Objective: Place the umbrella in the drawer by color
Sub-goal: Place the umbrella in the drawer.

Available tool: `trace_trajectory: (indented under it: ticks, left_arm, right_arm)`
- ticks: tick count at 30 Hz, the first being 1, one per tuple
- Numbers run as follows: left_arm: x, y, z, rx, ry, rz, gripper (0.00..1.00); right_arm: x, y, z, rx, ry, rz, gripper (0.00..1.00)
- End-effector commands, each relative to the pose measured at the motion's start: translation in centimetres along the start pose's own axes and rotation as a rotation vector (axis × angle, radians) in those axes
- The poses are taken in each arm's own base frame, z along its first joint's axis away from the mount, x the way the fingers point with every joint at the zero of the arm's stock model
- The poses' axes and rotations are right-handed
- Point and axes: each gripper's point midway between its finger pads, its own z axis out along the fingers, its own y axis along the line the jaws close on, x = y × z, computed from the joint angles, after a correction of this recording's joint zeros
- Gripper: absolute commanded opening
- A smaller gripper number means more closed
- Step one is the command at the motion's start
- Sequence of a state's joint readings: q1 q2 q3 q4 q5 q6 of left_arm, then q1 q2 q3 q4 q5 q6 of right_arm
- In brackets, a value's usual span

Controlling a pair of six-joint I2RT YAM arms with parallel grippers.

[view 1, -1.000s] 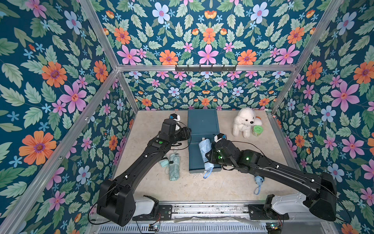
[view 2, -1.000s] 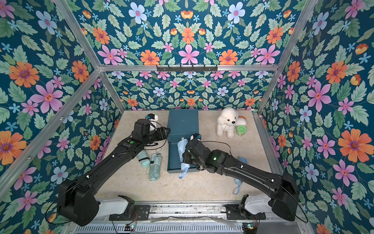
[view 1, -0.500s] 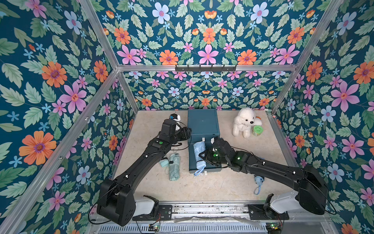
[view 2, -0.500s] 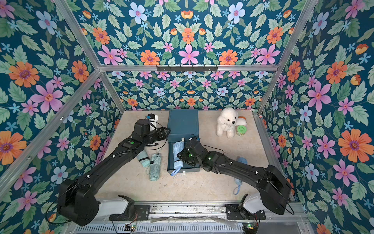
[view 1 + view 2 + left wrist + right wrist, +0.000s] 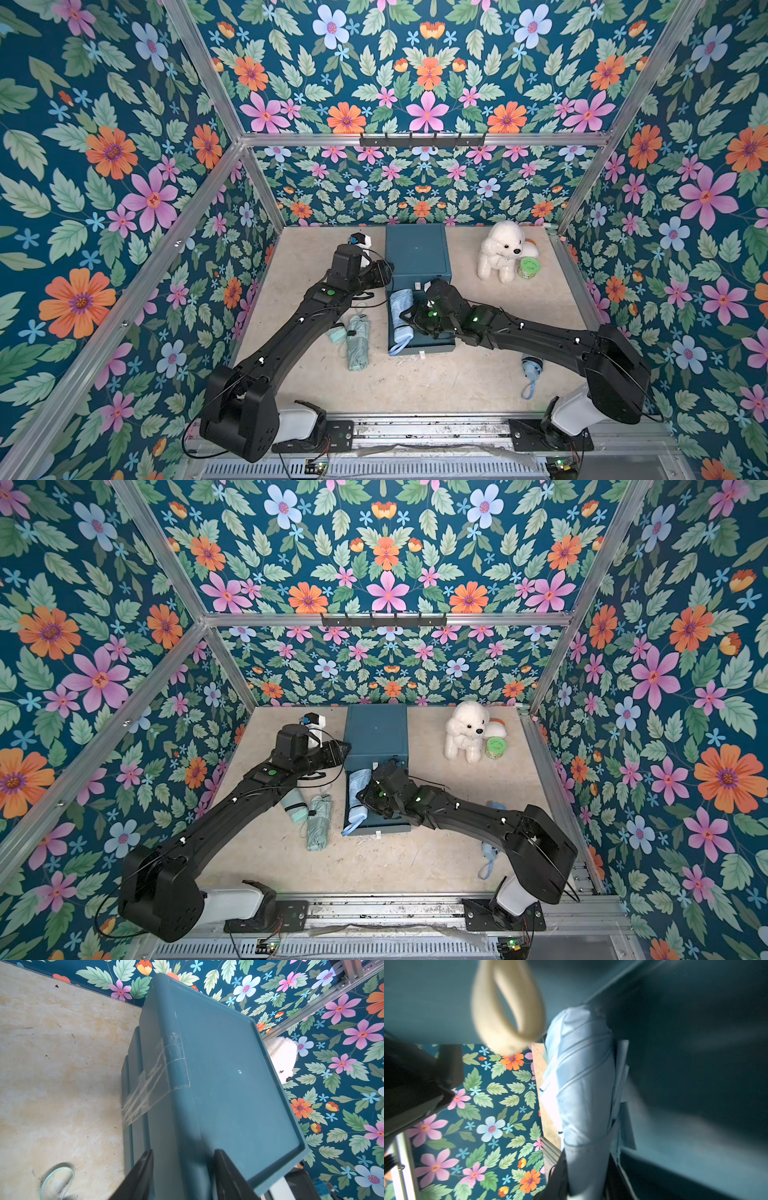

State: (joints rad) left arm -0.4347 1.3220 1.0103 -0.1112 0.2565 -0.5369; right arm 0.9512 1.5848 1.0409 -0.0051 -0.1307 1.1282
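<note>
Your right claw (image 5: 585, 1180) is clamped on the light blue umbrella (image 5: 400, 305). In the right wrist view the folded canopy runs straight up between the two dark fingers. In both top views the umbrella lies lengthwise in the pulled-out drawer (image 5: 428, 348) at the foot of the blue cabinet (image 5: 417, 249), hard against the wall nearer your left arm. Blue into blue, so the colour looks right. I can't tell whether it sits on the drawer floor or rides that wall's rim.

Your left claw (image 5: 184, 1155) has its fingers parted astride the cabinet's top edge, one over the side and one over the top. Whether they pinch it, I can't tell; it reads as a brace.

Now the hazards. Let go while the umbrella leans on the rim and it may roll out onto the surface (image 5: 415, 386), down beside the green umbrella (image 5: 358, 343).

The strap loop (image 5: 397, 348) hangs over the drawer's front lip. Push the drawer home like that and the strap could jam in the gap.

Your right wrist sits low inside the drawer, close under the cabinet front, and a pale, blurred loop (image 5: 508, 1007) hangs near that camera. Pull out carelessly and you could snag it or drag the drawer sideways. If the brace slips at that moment, the whole cabinet could shift.

Mind your right forearm too. A second blue umbrella (image 5: 532, 368) lies just beneath it, and a low sweep back would knock it along.
</note>
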Motion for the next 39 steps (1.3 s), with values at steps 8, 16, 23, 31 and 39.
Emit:
trace_trajectory:
  ticks: [8, 16, 23, 31, 39]
  left_arm:
    - [1.2, 0.5, 0.2, -0.012, 0.048, 0.009, 0.52]
    - [1.3, 0.4, 0.3, -0.007, 0.052, 0.007, 0.51]
    - [1.3, 0.4, 0.3, -0.007, 0.052, 0.011, 0.51]
    - [1.3, 0.5, 0.3, -0.011, 0.052, 0.015, 0.51]
    - [1.2, 0.4, 0.3, -0.011, 0.055, 0.023, 0.51]
  right_arm:
    - [-2.0, 0.0, 1.6, 0.0, -0.102, -0.073, 0.0]
    - [-2.6, -2.3, 3.0, 0.079, -0.138, -0.118, 0.0]
    - [-2.3, -2.7, 3.2, 0.088, -0.15, -0.152, 0.24]
    - [-3.1, -2.3, 0.5, 0.157, -0.223, -0.195, 0.56]
    - [-3.3, -2.0, -2.7, 0.256, -0.28, -0.273, 0.63]
